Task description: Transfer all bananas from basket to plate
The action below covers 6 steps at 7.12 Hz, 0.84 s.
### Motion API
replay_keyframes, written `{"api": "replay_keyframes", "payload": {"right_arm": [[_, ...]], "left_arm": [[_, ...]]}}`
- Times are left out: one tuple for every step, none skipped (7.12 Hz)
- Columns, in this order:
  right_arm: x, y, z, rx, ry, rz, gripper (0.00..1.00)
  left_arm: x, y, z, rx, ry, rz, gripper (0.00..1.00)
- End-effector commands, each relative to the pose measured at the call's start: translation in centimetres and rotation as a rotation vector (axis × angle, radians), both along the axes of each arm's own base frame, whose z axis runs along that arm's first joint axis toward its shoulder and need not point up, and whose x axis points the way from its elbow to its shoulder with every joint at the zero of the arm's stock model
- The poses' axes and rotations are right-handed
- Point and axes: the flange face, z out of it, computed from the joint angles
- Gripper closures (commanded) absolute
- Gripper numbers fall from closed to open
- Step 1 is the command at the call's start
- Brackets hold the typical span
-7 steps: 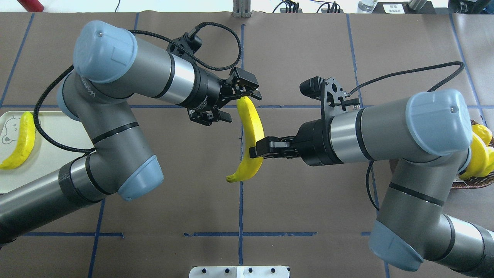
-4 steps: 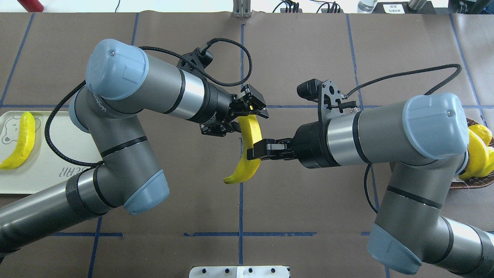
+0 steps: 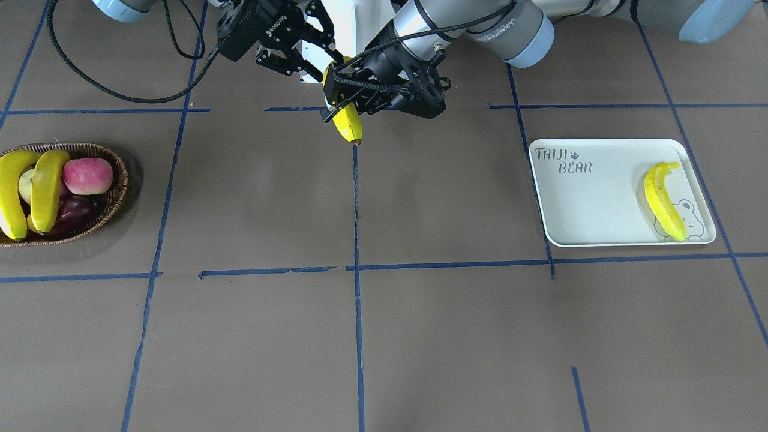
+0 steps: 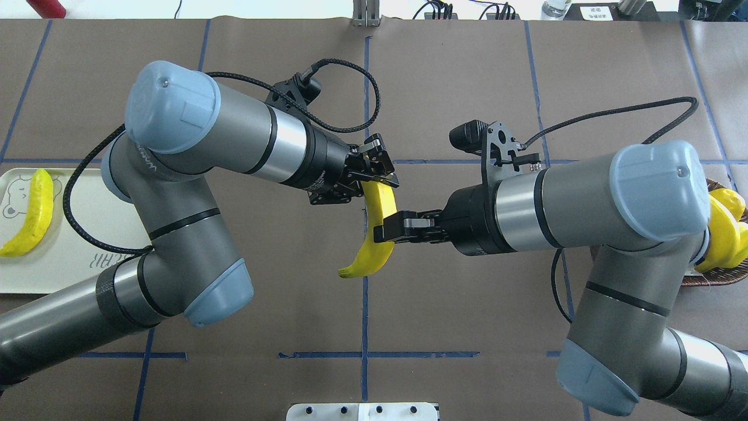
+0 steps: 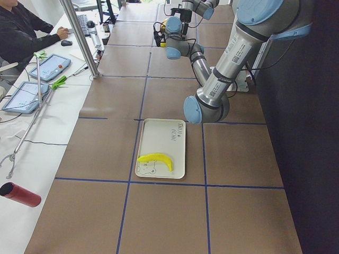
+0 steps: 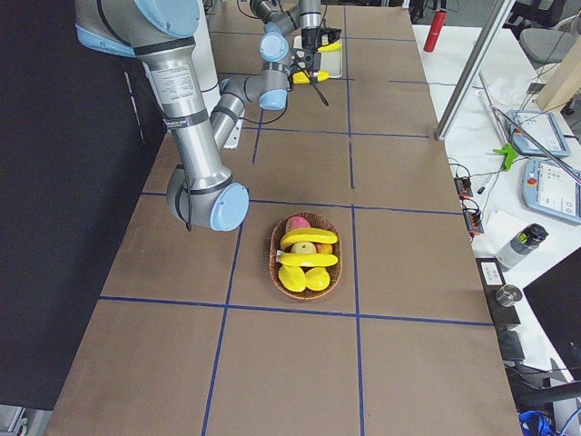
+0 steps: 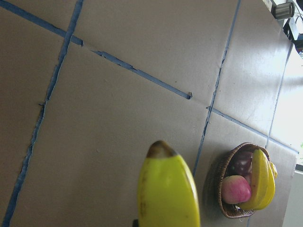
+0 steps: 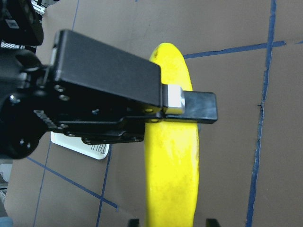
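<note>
One banana (image 4: pixel 378 207) hangs in mid-air over the table's middle. My right gripper (image 4: pixel 387 227), starting to open, is across its middle, as the right wrist view shows. My left gripper (image 4: pixel 363 182) has its fingers against the banana's far end, shut on it; the dark tip (image 7: pixel 160 149) pokes out past them. A second banana (image 3: pixel 663 201) lies on the plate (image 3: pixel 594 204) beside the bear drawing. Two bananas (image 3: pixel 43 189) rest in the basket (image 3: pixel 115 198), which my right arm partly hides in the overhead view.
A pink-red apple (image 3: pixel 88 175) and a dark fruit (image 3: pixel 75 211) share the basket. Blue tape lines cross the brown table. A white mounting block (image 4: pixel 362 411) sits at the near edge. A seated person (image 5: pixel 21 32) and tablets are at a side bench.
My left arm has swung in from the plate side, and its open fingers have closed round the banana's far end. The right gripper has started to open, staying in place.
</note>
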Motion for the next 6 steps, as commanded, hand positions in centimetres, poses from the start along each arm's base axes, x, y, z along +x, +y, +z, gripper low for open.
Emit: {"api": "replay_keyframes", "payload": {"right_arm": [[0.7, 0.4, -0.5, 0.004, -0.013, -0.008, 0.00], [1.2, 0.6, -0.8, 0.007, -0.024, -0.002, 0.00], [1.8, 0.8, -0.8, 0.009, -0.027, -0.001, 0.00], [2.2, 0.8, -0.9, 0.009, -0.028, 0.003, 0.00], [2.2, 0.7, -0.4, 0.003, -0.017, 0.008, 0.00], [2.6, 0.1, 1.0, -0.013, 0.010, 0.025, 0.01]], "left_arm": [[-0.8, -1.2, 0.5, -0.008, -0.019, -0.024, 1.00], [-1.1, -2.7, 1.5, -0.036, -0.053, -0.045, 1.00], [-2.4, -4.8, 5.1, -0.085, -0.142, -0.075, 1.00], [-3.8, -6.3, 8.9, -0.110, -0.225, -0.100, 1.00], [-6.2, -7.8, 13.3, -0.098, -0.330, -0.115, 1.00], [-8.5, -9.1, 17.0, -0.108, -0.427, -0.125, 1.00]]}}
